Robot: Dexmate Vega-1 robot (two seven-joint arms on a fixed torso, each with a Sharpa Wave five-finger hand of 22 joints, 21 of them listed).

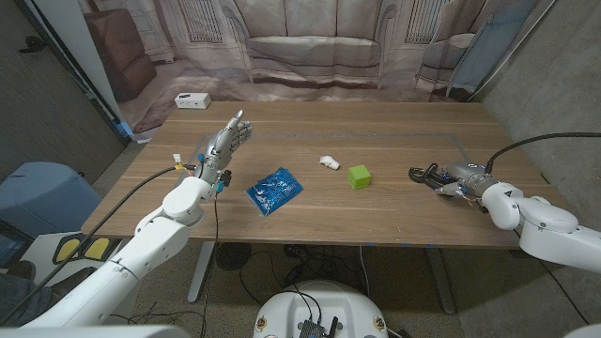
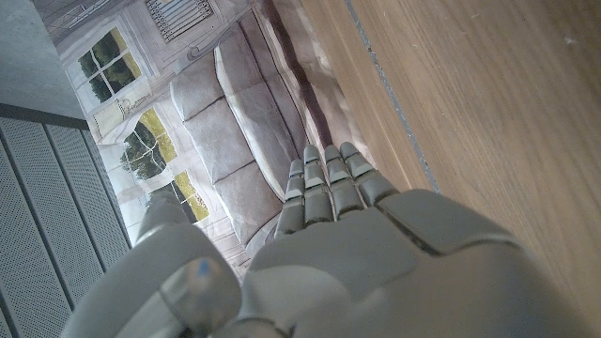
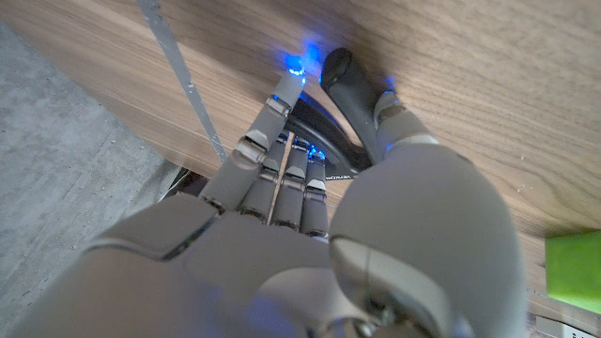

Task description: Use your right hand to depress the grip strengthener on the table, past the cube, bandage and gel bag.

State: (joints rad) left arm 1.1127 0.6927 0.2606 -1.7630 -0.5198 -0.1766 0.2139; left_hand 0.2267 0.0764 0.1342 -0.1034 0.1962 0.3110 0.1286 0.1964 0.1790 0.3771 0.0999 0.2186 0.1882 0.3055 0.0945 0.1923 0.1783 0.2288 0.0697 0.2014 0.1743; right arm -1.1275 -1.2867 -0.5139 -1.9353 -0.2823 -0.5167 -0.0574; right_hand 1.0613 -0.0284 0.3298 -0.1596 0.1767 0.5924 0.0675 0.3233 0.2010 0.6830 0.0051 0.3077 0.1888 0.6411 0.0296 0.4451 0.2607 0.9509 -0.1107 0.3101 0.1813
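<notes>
Fingers [image 3: 282,174] of the right hand [image 1: 462,179] are wrapped around the black grip strengthener [image 3: 352,89], which is held against the worktop [image 1: 394,221] at its right side, well apart from the green cube [image 1: 359,176], while the left hand [image 1: 225,144] is kept raised, open and empty.

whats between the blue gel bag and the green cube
In the head view, the small white bandage lies between the gel bag and the green cube, slightly farther back.
</notes>
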